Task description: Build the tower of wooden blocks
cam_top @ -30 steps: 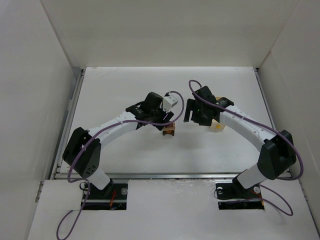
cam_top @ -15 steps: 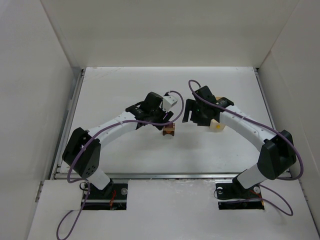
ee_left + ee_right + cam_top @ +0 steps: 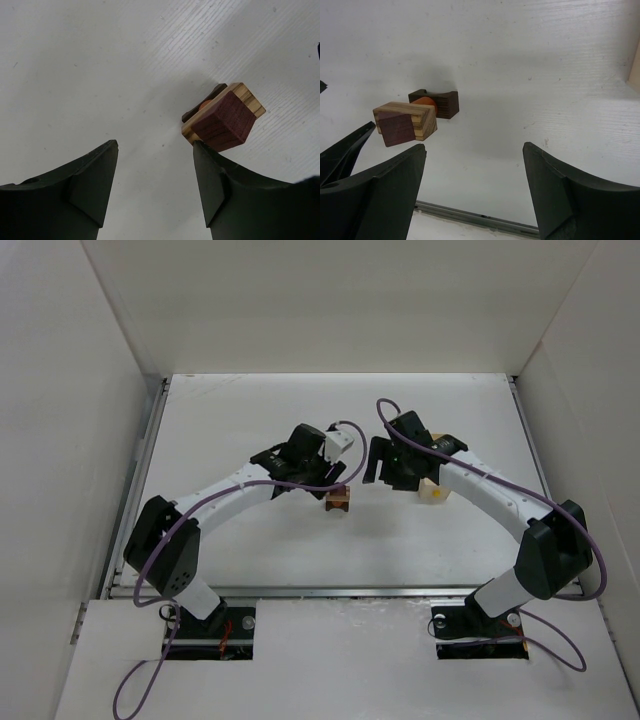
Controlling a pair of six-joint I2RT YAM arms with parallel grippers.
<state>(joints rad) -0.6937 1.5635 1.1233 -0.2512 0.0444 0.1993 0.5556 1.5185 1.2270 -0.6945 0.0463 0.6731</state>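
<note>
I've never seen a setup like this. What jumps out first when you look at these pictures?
The white left arm and right arm arch in from the near edge of the table, meeting near its middle. Between them stands the wood block tower, tiny, a striped tan and reddish-brown block above a dark brown one. The left gripper and the right gripper hang open beside it, holding nothing.

A white desk with a faintly grained surface forms the floor of a plain enclosure. A pale cream box sits on the desk, right of its centre, only partly visible. White walls rise from the desk's far, left and right edges. A metal rail runs along its near edge.
</note>
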